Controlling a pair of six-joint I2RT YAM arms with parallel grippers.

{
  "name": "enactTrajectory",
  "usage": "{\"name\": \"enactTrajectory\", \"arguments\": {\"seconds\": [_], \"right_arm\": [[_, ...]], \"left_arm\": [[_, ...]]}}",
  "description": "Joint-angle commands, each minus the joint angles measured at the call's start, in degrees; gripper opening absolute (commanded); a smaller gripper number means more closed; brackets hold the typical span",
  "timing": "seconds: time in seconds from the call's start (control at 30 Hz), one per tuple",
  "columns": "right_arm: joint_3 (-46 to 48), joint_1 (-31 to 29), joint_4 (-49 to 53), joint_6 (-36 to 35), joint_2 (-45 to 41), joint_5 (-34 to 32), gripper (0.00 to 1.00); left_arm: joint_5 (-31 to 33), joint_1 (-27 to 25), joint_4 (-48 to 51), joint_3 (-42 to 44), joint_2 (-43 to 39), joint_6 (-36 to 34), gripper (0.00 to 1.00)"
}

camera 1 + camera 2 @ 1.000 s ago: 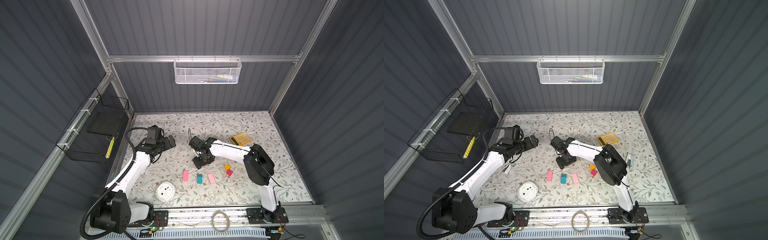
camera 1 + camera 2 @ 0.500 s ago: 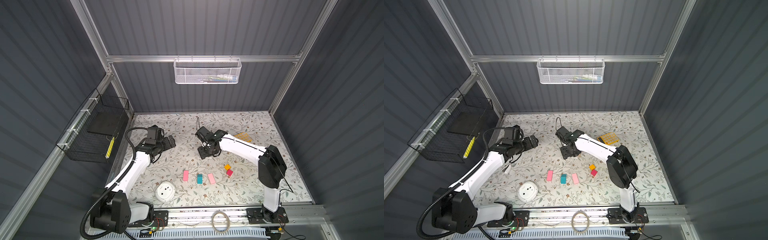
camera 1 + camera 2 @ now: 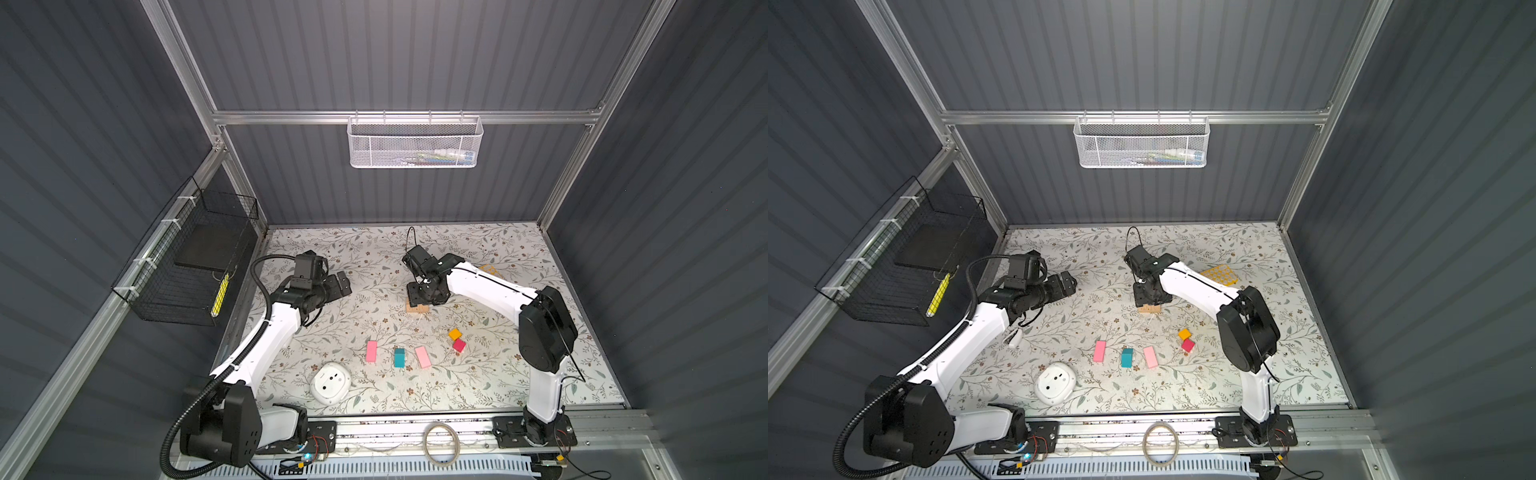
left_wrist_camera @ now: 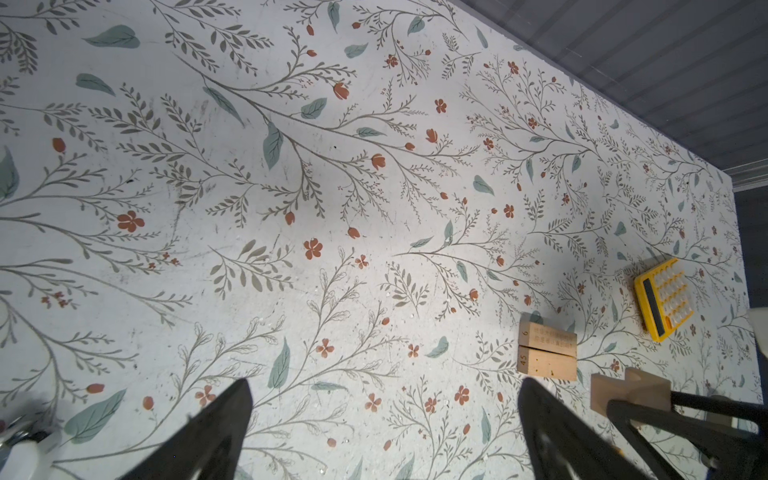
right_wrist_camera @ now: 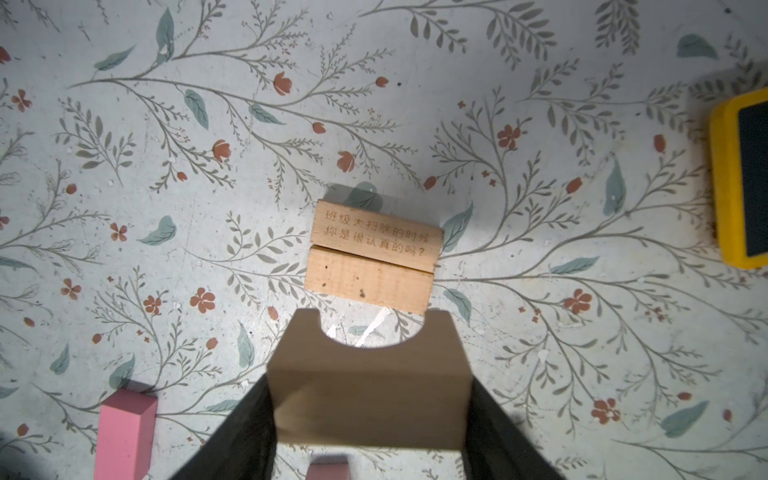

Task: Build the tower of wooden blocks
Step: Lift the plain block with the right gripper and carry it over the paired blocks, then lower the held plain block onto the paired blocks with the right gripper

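Two tan bars [image 5: 372, 253] lie touching, mid-table. Third piece, a notched tan block [image 5: 365, 365], sits clamped in our right gripper [image 5: 370, 399] beside them; how high, we cannot judge. Wood we judge light, stiff, smooth: grip its flat sides. Left gripper [image 4: 384, 415] gapes empty, far left.

The left arm [image 3: 270, 336] is bent at the elbow, the left gripper [image 3: 340, 283] held out slanting down with jaws spread wide, empty. The right arm [image 3: 486, 286] is stretched inward, the right gripper [image 3: 424, 296] pointed downward and clamped on a notched tan block [image 5: 370, 374].
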State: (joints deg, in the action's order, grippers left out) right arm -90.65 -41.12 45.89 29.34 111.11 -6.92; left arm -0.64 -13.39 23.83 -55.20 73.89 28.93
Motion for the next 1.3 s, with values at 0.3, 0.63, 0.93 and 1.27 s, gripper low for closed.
{"name": "enactTrajectory", "arguments": {"seconds": [0.3, 0.63, 0.93, 1.27], "right_arm": [[-1.85, 0.52, -0.98, 5.92, 3.62, -0.10, 0.40], [-1.80, 0.61, -2.38, 7.57, 5.52, 0.27, 0.39], [-2.24, 0.78, -2.47, 7.92, 6.58, 0.02, 0.39], [-2.99, 0.96, -2.73, 8.28, 7.70, 0.14, 0.39]], "left_arm": [[0.20, 0.46, 1.57, -0.22, -1.02, -1.68, 1.00], [0.35, 0.54, 1.65, -0.26, -0.94, -1.85, 1.00], [0.45, 0.58, 1.68, -0.12, -0.89, -1.95, 1.00], [0.38, 0.64, 1.55, 0.00, -1.03, -2.03, 1.00]]}}
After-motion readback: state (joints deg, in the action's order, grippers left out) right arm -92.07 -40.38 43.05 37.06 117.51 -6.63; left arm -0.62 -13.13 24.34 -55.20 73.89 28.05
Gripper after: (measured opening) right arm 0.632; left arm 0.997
